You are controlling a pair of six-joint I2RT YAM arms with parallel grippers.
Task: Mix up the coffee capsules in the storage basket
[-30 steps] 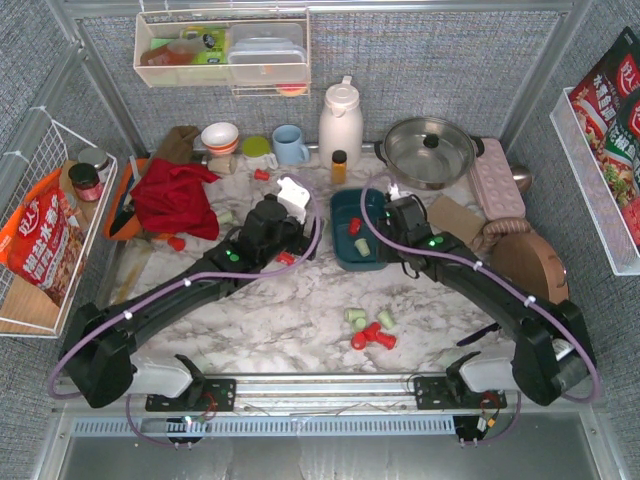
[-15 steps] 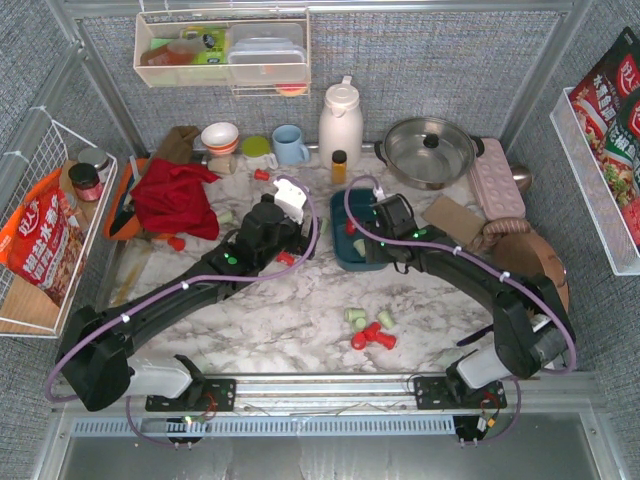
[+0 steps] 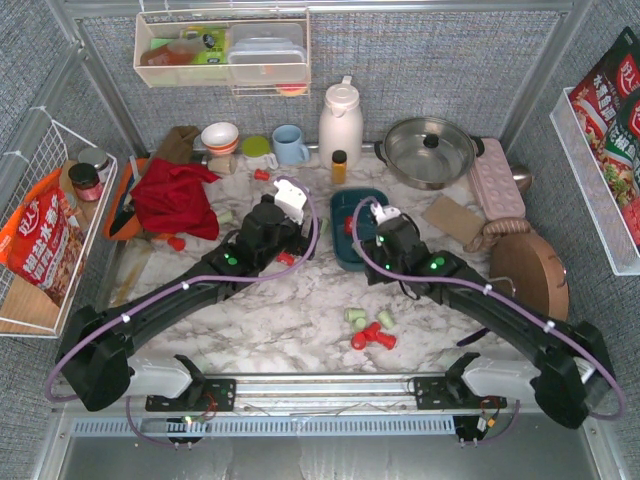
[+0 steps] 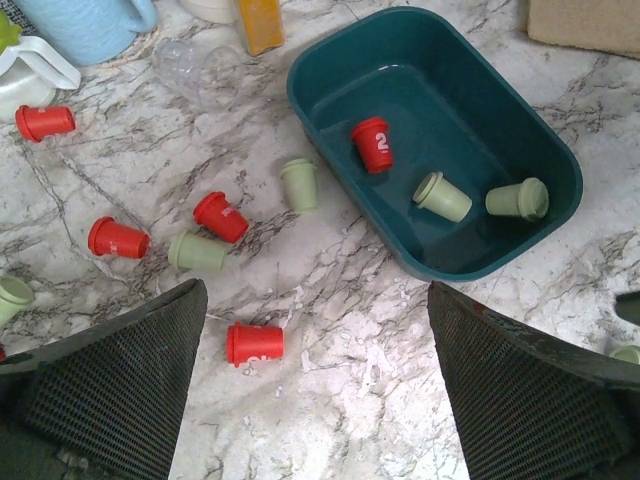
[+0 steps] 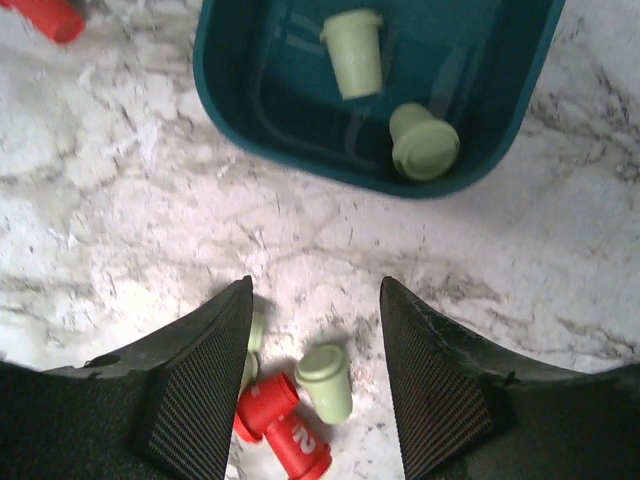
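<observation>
Coffee capsules (image 4: 441, 196): red and pale green, most lying on their sides. Three are in the basket and the rest are scattered over the counter (image 3: 300, 300).
Basket (image 4: 460, 100): dark teal, in the middle of the counter, just in front of a small amber bottle (image 3: 339, 166) and between the two tools.
Left arm (image 3: 180, 290): stretches from the near left corner diagonally to the middle of the counter, ending just left of the basket.
Left tool (image 4: 315, 300): fingers spread very wide, with nothing held between them. It is raised above the counter.
Right arm (image 3: 500, 305): runs from the near right corner diagonally toward the middle, its end over the right part of the basket.
Right tool (image 5: 315, 295): fingers roughly half apart, gripping nothing, above the counter beside the basket's rim.
Left wrist view: shows the whole basket, with one red capsule (image 4: 372, 143) marked 2 and two green ones. More capsules lie loose to its left, one red one (image 4: 254, 343) low between the fingers.
Right wrist view: shows one end of the basket only, with the two green capsules. Below, between the fingers, a small group (image 5: 300, 420) lies on the counter.
Top view: the right arm hides much of the basket, and the green capsules inside are covered. A mixed cluster (image 3: 368, 328) lies near the front between the arms.
</observation>
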